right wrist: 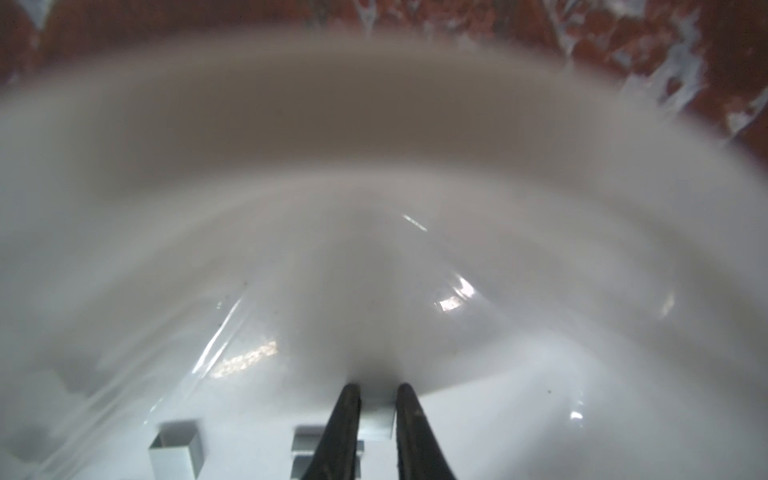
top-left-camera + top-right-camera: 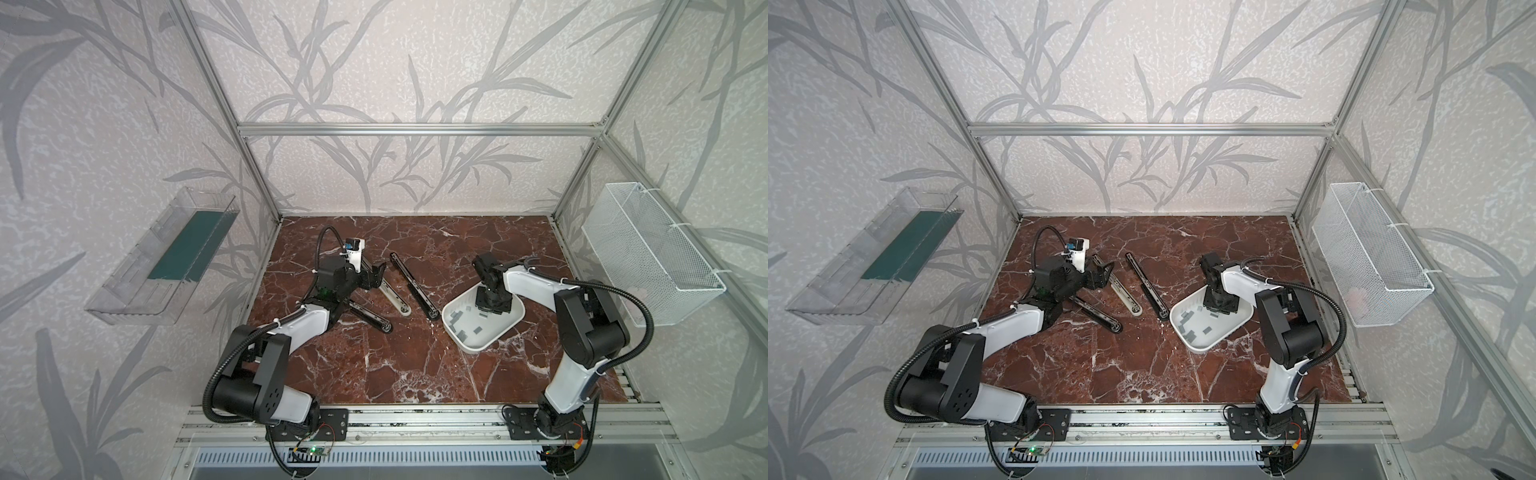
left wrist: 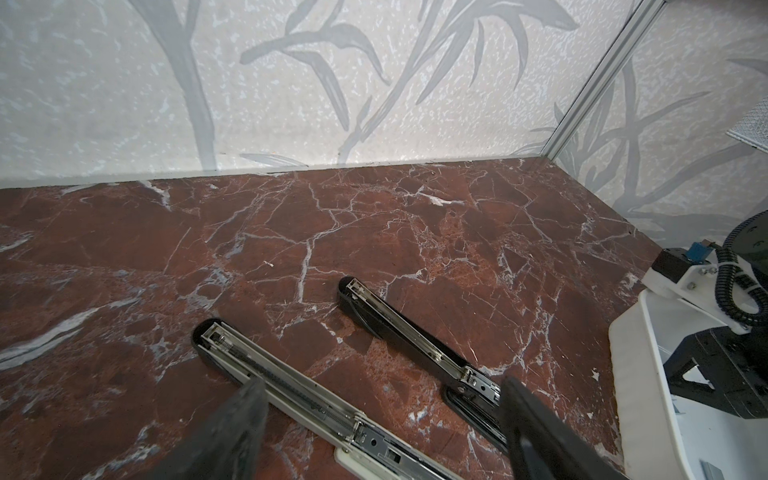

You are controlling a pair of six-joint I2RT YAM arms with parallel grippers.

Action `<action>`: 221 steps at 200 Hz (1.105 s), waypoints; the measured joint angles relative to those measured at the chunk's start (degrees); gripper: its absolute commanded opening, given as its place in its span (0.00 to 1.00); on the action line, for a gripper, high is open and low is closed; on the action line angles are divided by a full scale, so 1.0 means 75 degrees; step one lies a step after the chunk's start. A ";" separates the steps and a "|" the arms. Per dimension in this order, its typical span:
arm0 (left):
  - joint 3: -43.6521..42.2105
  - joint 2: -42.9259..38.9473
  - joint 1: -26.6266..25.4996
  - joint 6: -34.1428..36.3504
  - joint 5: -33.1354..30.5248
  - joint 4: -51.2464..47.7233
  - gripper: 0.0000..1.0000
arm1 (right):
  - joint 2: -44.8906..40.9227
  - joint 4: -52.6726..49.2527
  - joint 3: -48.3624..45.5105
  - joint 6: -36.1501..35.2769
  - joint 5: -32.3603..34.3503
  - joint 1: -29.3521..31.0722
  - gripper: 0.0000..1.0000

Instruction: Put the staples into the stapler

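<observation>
In the white tray [image 1: 540, 436] our right gripper [image 1: 378, 388] is closing on one staple strip [image 1: 377, 419], other strips [image 1: 176, 444] close beside. Our left gripper [image 3: 379, 381] hangs spread over the white stapler [image 3: 291, 386].

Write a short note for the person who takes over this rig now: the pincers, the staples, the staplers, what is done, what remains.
Left pincer: open, over the opened white stapler, empty.
Right pincer: down in the white tray, closing on one staple strip, not yet lifted.
Other strips lie loose in the tray; the black stapler lies open beside the white one.
Done: staplers opened. Left: grip the strip, lay it in a stapler's channel, close the stapler.
</observation>
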 measured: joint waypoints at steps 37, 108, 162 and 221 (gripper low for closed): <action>0.0000 -0.0035 0.0000 0.0003 0.0000 -0.0003 0.88 | 0.0003 0.0166 -0.0003 0.0000 -0.0009 -0.0015 0.17; 0.0000 -0.0035 0.0000 0.0000 0.0009 -0.0012 0.88 | -0.0061 0.0178 -0.0003 -0.0210 0.0070 0.0020 0.11; -0.0012 -0.0463 0.0058 -0.0064 -0.0006 -0.0481 0.87 | -0.1075 0.0248 0.0192 -0.1437 0.0455 0.0787 0.11; -0.0539 -0.2553 0.0219 -0.0860 -0.0764 -0.1839 0.87 | -0.1498 0.1396 0.1504 -0.3541 0.0181 0.2873 0.10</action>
